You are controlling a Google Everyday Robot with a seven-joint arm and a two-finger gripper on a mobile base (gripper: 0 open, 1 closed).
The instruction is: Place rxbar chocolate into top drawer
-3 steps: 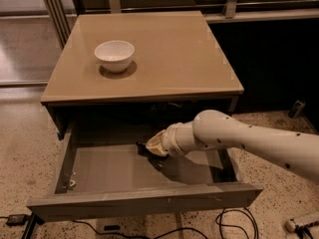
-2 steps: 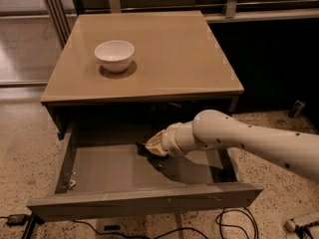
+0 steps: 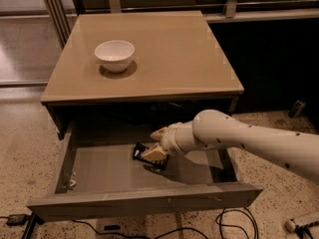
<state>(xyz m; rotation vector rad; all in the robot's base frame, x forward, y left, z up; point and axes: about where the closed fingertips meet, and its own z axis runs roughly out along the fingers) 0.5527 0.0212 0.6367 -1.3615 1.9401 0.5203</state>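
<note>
One each: table (image 3: 169, 49), bowl (image 3: 114, 55), bar (image 3: 140, 151), drawer (image 3: 144, 199), jaws inside

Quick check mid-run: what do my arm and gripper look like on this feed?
The arm is a smooth, rounded white tube with small dark dots along its shell and a bulbous joint near the wrist. No cables show on it. The gripper, inside the open top drawer, is cream to tan.
</note>
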